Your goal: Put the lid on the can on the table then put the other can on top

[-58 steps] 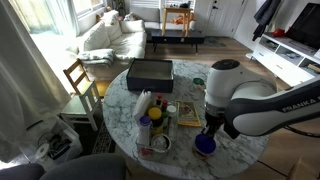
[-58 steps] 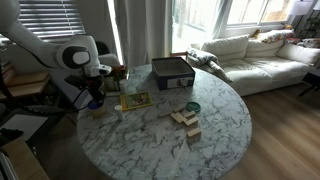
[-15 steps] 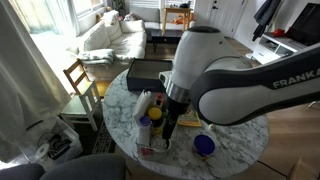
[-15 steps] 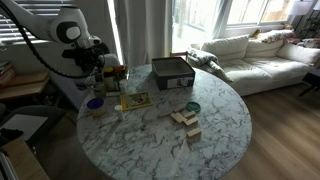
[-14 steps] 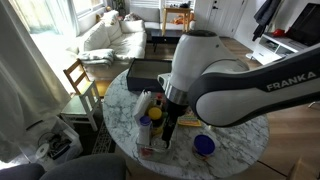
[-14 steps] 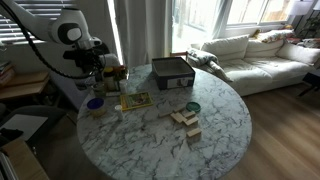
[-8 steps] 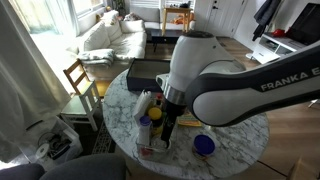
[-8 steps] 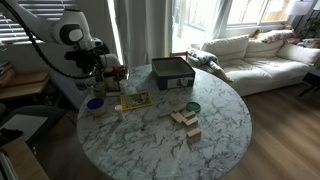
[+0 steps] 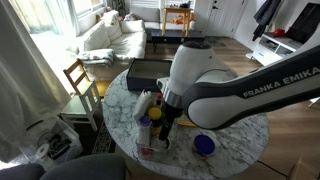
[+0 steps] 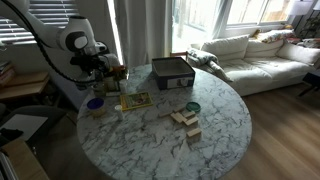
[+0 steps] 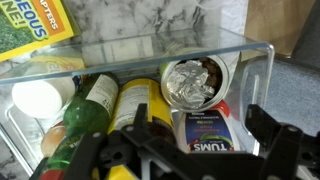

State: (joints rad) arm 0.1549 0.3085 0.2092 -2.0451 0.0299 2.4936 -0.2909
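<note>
The tool (image 11: 180, 150) is hovering, jaws standing apart and empty, just above the other can (image 11: 195, 82), which is sitting inside a clear bin (image 11: 250, 48) beneath it.

The table (image 10: 150, 145) is showing a smooth, polished marbled top. The lid (image 9: 203, 145) is looking like matt blue plastic. In the wrist view, a clear container (image 11: 230, 48) is gleaming like glossy plastic, and a tin's crinkled foil top (image 11: 190, 82) is glinting silver. The blocks (image 10: 185, 118) are looking like bare pale wood.
</note>
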